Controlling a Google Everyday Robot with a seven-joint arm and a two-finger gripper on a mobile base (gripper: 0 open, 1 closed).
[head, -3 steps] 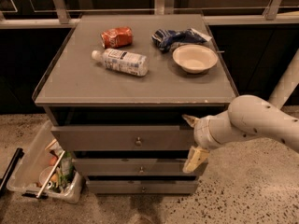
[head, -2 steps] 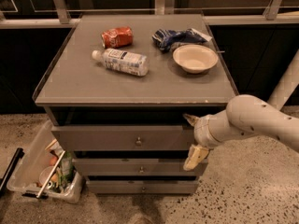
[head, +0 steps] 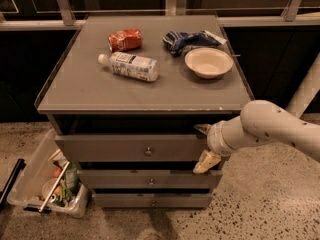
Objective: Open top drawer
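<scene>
The grey cabinet has three drawer fronts. The top drawer (head: pixel 115 149) is the widest and tallest, with a small round metal knob (head: pixel 148 151) at its centre, and a dark gap shows above it. My gripper (head: pixel 204 145) comes in from the right on a white arm and sits at the right end of the top drawer's front. It is open: one fingertip (head: pixel 202 129) is above the front's upper edge and the other (head: pixel 207 161) is below its lower edge. It is well to the right of the knob.
On the cabinet top (head: pixel 85 84) lie a plastic bottle (head: pixel 129 66), a crushed red can (head: pixel 125 39), a blue bag (head: pixel 186 39) and a white bowl (head: pixel 208 62). Two narrower drawers (head: pixel 149 180) sit below. A clear bin of clutter (head: pixel 45 181) stands on the floor at the left.
</scene>
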